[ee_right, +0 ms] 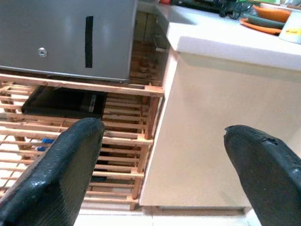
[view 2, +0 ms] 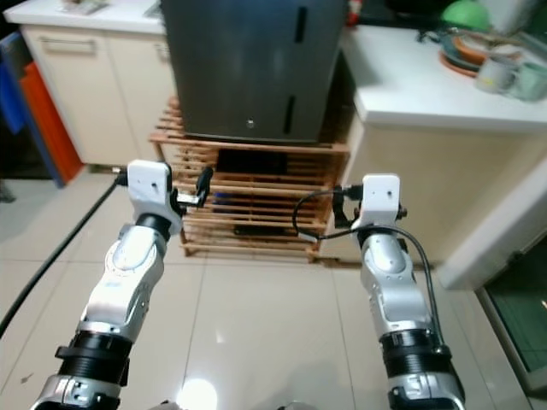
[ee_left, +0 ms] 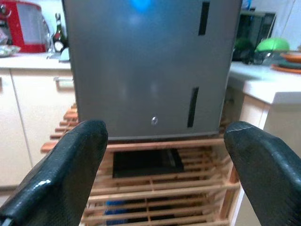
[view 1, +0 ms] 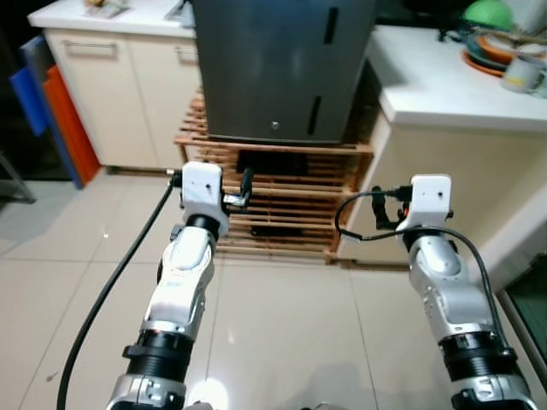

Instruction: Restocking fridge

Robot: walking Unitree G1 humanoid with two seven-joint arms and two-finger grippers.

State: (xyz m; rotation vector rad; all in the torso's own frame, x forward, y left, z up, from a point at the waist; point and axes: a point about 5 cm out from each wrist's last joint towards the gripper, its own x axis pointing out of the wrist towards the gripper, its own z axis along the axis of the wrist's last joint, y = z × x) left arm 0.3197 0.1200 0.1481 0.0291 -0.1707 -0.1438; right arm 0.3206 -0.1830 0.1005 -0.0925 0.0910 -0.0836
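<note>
Both the left gripper (ee_left: 162, 174) and right gripper (ee_right: 162, 169) hang spread, empty, the right one facing the counter's side, the left one the closed fridge (view 1: 282, 68). Its wooden rack (view 1: 282, 201) looks easy to bump on approach

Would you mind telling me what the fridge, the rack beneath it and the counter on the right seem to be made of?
Fridge: apparently metal or metal-look panels, dull grey brushed finish with soft reflections.
Rack: unpainted light wood, judging by the warm tan slats and visible joints.
Counter: smooth white top, possibly laminate or stone; the cream sides below look like painted or laminated board.
</note>
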